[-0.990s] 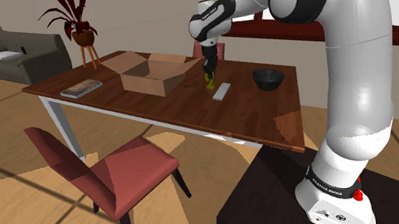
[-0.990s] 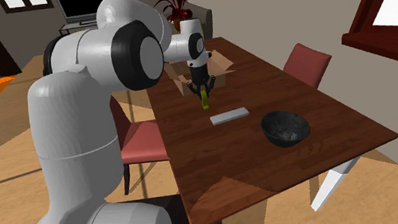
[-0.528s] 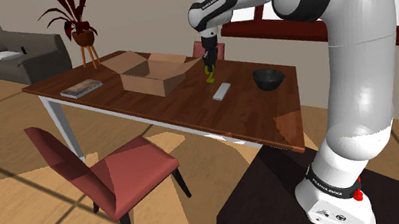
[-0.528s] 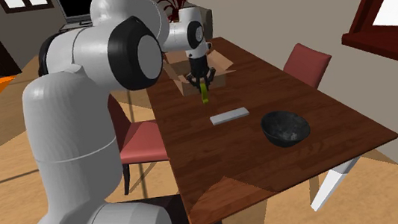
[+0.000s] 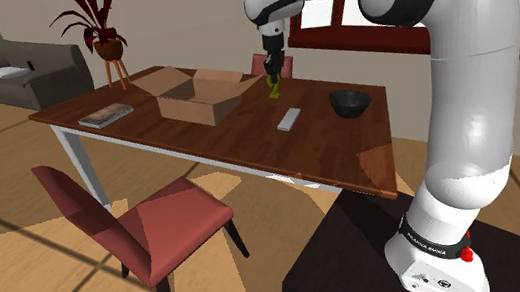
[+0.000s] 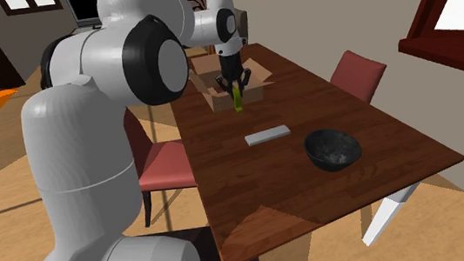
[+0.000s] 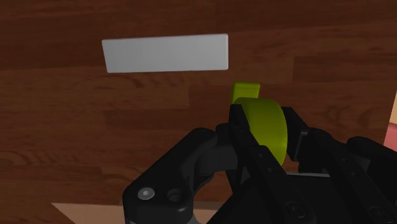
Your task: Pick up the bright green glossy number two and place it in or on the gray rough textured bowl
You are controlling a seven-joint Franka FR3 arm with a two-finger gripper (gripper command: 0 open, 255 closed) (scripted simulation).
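My black gripper (image 5: 274,86) hangs well above the brown table (image 5: 247,141), shut on the green number two (image 5: 274,92). In the second exterior view the green number two (image 6: 237,99) dangles below the gripper (image 6: 235,88), in front of the cardboard box. The wrist view has both fingers (image 7: 245,137) clasping the yellow-green number two (image 7: 265,124) high over the wood. The dark bowl (image 5: 350,103) sits on the table toward the shoulder view's right, apart from the gripper. In the second exterior view the bowl (image 6: 333,149) lies nearer the camera than the gripper.
An open cardboard box (image 5: 199,94) stands just left of the gripper in the shoulder view. A flat white slab (image 5: 289,118) lies on the table below it, also the white slab (image 7: 167,53). A book (image 5: 105,114) lies at the far left end. Red chairs (image 5: 136,224) flank the table.
The gripper has risen steadily with the green number two in it, lifting it higher above the table and the white slab.
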